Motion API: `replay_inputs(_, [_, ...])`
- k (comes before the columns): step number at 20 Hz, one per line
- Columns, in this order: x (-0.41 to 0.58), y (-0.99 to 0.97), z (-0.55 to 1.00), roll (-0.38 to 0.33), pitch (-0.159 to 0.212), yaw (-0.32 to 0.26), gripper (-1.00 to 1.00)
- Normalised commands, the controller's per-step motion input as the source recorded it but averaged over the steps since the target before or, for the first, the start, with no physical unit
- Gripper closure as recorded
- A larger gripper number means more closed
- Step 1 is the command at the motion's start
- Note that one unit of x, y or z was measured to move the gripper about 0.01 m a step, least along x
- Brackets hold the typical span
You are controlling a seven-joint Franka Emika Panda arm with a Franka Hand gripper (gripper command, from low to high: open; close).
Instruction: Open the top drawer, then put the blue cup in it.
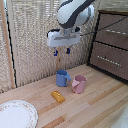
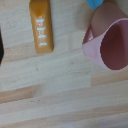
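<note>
Nearest the exterior camera, a white plate (image 1: 16, 115) with a patterned rim lies on the wooden table (image 1: 95, 107), cut off at the frame's lower left corner. Past it, an orange bar (image 1: 58, 96) lies flat on the boards. Behind that stand the blue cup (image 1: 62, 78) and a pink mug (image 1: 79, 84), side by side and close enough that I cannot tell whether they touch. The blue cup is the one toward the exterior view's left.

Above the cups hangs the gripper (image 1: 62, 51), well clear of them; its dark fingertips stand apart, so the claw is open and empty.

At the exterior view's right stands the dresser, with the top drawer (image 1: 113, 28) looking shut. The frame cuts off its far end, and its thin handle is hard to make out.

The wrist view shows the white lettering on the orange bar (image 2: 41, 26), though too blurred to read. It also looks into the pink mug (image 2: 108, 44). Of the blue cup (image 2: 93, 3) it catches only a sliver at the frame's edge, and it shows neither drawer nor plate.
</note>
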Motion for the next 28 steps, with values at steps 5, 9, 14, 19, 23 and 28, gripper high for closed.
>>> replay_inputs(5, [-0.050, -0.25, 0.64, -0.048, 0.006, 0.132, -1.00])
replay_inputs(9, [-0.051, -0.21, 0.63, -0.121, 0.008, 0.129, -1.00])
replay_inputs(14, [-0.103, -0.23, 0.31, -0.247, 0.000, 0.139, -1.00])
replay_inputs(19, [-0.018, -0.22, 0.02, -0.340, 0.000, 0.115, -1.00])
replay_inputs(23, [-0.021, -0.25, 0.00, -0.362, 0.000, 0.110, -1.00])
replay_inputs(28, [-0.014, -0.23, 0.00, -0.360, -0.039, 0.127, -1.00])
